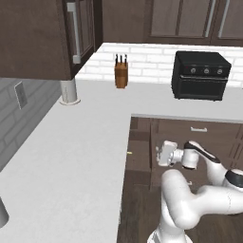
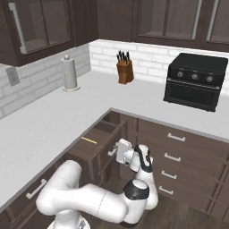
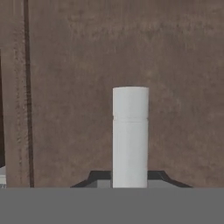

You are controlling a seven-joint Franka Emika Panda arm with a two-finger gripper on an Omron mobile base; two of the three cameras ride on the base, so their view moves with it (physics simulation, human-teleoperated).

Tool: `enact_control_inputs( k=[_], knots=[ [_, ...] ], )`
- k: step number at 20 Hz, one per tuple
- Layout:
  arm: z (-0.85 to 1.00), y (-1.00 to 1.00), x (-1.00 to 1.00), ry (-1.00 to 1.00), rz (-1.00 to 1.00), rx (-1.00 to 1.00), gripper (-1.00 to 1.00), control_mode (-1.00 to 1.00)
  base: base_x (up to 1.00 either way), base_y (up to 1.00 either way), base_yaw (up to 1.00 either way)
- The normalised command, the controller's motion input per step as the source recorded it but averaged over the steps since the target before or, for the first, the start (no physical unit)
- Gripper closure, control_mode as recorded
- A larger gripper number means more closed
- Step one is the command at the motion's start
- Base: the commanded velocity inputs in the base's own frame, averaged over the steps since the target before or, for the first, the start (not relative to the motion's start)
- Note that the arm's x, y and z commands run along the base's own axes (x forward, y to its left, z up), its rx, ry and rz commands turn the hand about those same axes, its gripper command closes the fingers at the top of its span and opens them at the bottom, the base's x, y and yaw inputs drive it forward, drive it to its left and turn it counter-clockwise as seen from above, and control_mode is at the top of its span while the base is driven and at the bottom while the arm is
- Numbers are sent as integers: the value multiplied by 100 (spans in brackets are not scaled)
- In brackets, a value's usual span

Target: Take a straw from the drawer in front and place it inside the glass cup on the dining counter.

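Note:
The dark brown drawer (image 2: 103, 133) stands pulled out under the corner of the white L-shaped counter. Inside it lies the thin pale yellow straw (image 2: 89, 140), which shows as a small yellow sliver (image 1: 129, 153) in the left base view. My gripper (image 2: 117, 151) is at the drawer's front (image 3: 78, 65), with the silver bar handle (image 3: 130, 131) between its dark fingertips (image 3: 99, 177), which sit close against the handle on both sides. The glass cup and the dining counter are out of view.
On the white L-shaped counter (image 1: 71, 156) stand a knife block (image 1: 121, 72), a black toaster oven (image 1: 199, 76) and a paper towel holder (image 1: 69, 90). More shut drawers (image 2: 174, 156) fill the cabinet run to the right. Dark wall cabinets (image 1: 42, 38) hang overhead.

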Motion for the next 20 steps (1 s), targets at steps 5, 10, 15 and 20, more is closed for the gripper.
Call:
enact_control_inputs(
  k=[5,10,15,20],
  knots=[
    [0,-100,-27,0,0,7,100,-100,0,0,0],
    [0,-100,-36,0,0,4,-100,-100,0,0,0],
    [-22,-100,-71,0,0,0,-100,-100,0,0,0],
    [-25,-100,-93,0,0,0,-100,-100,0,0,0]
  ],
)
